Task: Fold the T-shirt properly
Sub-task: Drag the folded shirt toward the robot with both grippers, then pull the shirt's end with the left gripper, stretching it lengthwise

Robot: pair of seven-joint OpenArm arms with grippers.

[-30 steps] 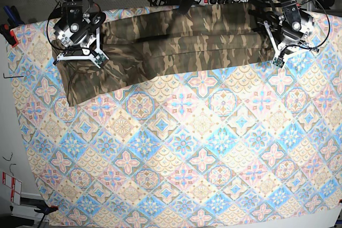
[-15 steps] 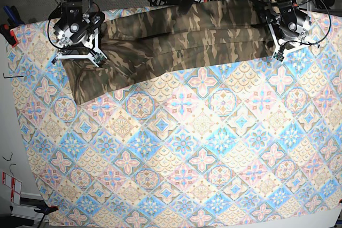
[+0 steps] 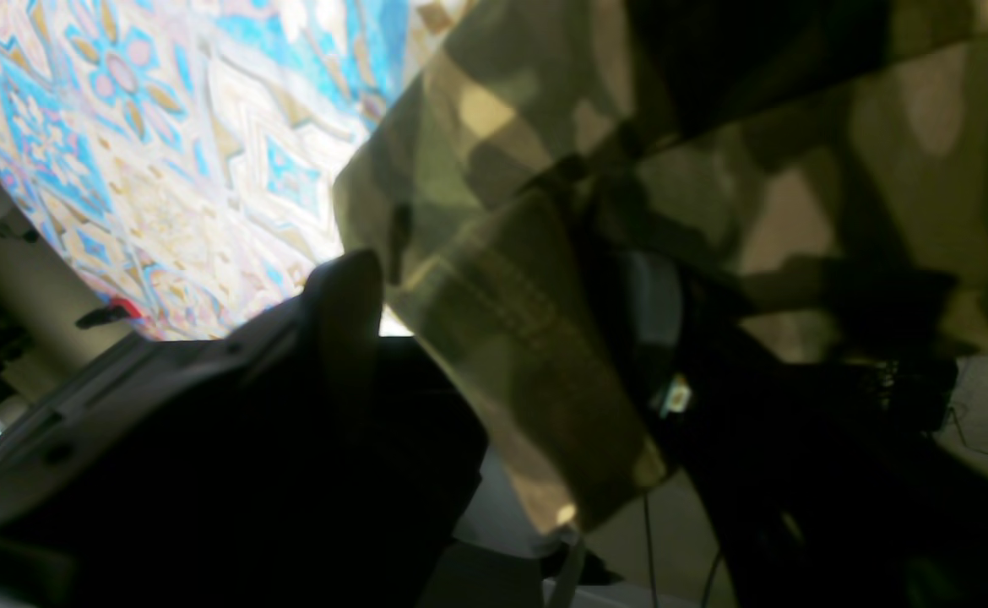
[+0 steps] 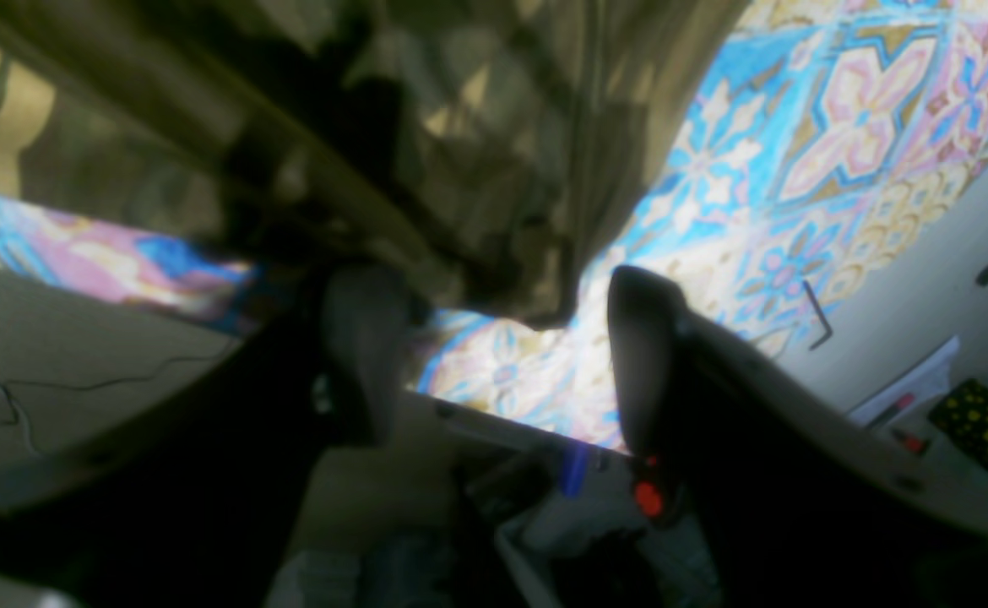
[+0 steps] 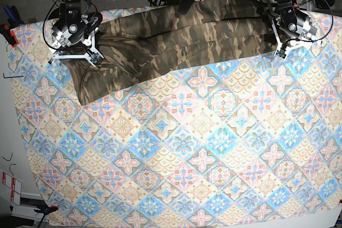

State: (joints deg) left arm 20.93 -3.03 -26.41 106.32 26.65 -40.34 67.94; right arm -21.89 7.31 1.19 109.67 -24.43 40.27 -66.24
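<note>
T-shirt (image 5: 176, 36): camouflage garment folded into a long band, lying across the far edge of the surface from one arm to the other; one end reaches down toward the near side under the right arm, the rest runs level along the far edge
T-shirt, left wrist view (image 3: 545, 253): a stitched hem hangs down between the two fingers, its edge free in the air below the surface edge; the fabric lies against the far, dark finger and stands apart from the near one
T-shirt, right wrist view (image 4: 426, 160): a bunched fold droops into the gap between the fingers without either visibly pressing it
Left end effector (image 5: 283, 46): at the T-shirt's end on the base view's right side, over the cloth edge; fingers spread, a lit gap visible beside the near finger (image 3: 346, 312), no clamp on the cloth
Right end effector (image 5: 75, 54): over the T-shirt's other end, on the base view's left; fingers stand wide, both pads (image 4: 642, 355) clear of each other with patterned cloth showing through the gap, nothing pinched
Patterned cloth (image 5: 187, 148): blue, pink and cream tile print covering the surface, lying flat, the T-shirt resting on its far strip
Surface edge: the cloth's border shows in both wrist views, with floor and cables beyond it
Clamp (image 5: 8, 33): red and black, at the cloth's edge near the right arm
</note>
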